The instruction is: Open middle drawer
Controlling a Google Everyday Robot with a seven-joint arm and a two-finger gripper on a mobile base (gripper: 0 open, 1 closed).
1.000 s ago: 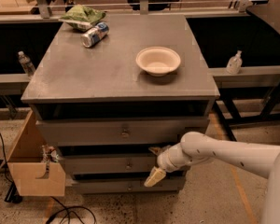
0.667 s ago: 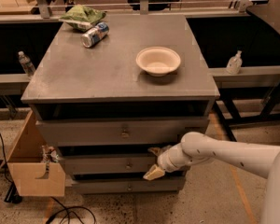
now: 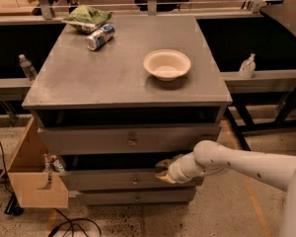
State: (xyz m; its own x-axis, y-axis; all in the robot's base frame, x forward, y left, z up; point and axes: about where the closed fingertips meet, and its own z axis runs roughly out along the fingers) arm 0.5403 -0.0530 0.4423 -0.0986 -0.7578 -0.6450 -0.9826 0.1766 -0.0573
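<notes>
The grey cabinet (image 3: 123, 78) has three drawer fronts. The middle drawer (image 3: 103, 180) is the medium front with a small round knob (image 3: 135, 180), and a dark gap shows above it. The taller top drawer (image 3: 89, 140) is above it and the thin bottom drawer (image 3: 108, 198) is below. My gripper (image 3: 163, 171) comes in from the right on a white arm and sits at the middle drawer's top edge, right of the knob. One finger (image 3: 165, 163) is above the edge and the other is on the front face, so it is shut on that edge.
A white bowl (image 3: 166, 64), a can (image 3: 99, 37) and a green bag (image 3: 87, 16) lie on the cabinet top. An open cardboard box (image 3: 32, 181) stands at the lower left with cables on the floor. Bottles stand on side ledges at left (image 3: 27, 67) and right (image 3: 247, 66).
The lower finger has moved up towards the upper one, closing on the middle drawer's top edge. The arm has barely moved, but the middle drawer has slid out a little.
</notes>
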